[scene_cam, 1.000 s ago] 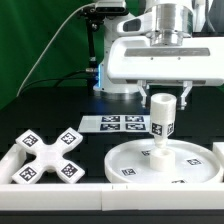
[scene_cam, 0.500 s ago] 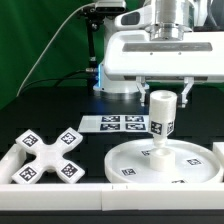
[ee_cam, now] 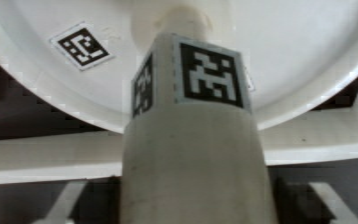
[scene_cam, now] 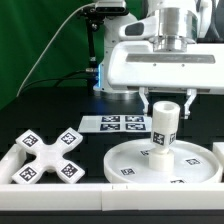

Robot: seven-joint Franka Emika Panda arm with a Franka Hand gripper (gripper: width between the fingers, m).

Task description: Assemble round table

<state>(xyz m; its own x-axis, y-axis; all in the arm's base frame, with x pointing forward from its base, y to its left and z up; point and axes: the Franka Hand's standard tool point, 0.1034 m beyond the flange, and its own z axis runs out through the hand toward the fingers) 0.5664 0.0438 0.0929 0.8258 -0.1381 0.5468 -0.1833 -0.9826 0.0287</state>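
The white post (scene_cam: 164,128) stands upright over the middle of the large round disc (scene_cam: 195,160), and its narrow lower end meets the top of a short white cylinder at the disc's centre. My gripper (scene_cam: 168,104) is shut on the post's top end, with one finger (scene_cam: 190,103) showing on each side. In the wrist view the tagged post (ee_cam: 197,120) runs down between the jaws of my gripper (ee_cam: 190,205) toward the disc (ee_cam: 282,40). The X-shaped cross base (scene_cam: 45,155) lies flat at the exterior view's left, apart from the disc.
The marker board (scene_cam: 118,123) lies behind the disc. White border rails run along the front (scene_cam: 160,190) and round the left corner (scene_cam: 12,160). The arm's base and cables (scene_cam: 100,50) stand at the back.
My gripper has come down a little with the post in it, so the post's top sits lower over the disc. The cross base has not moved.
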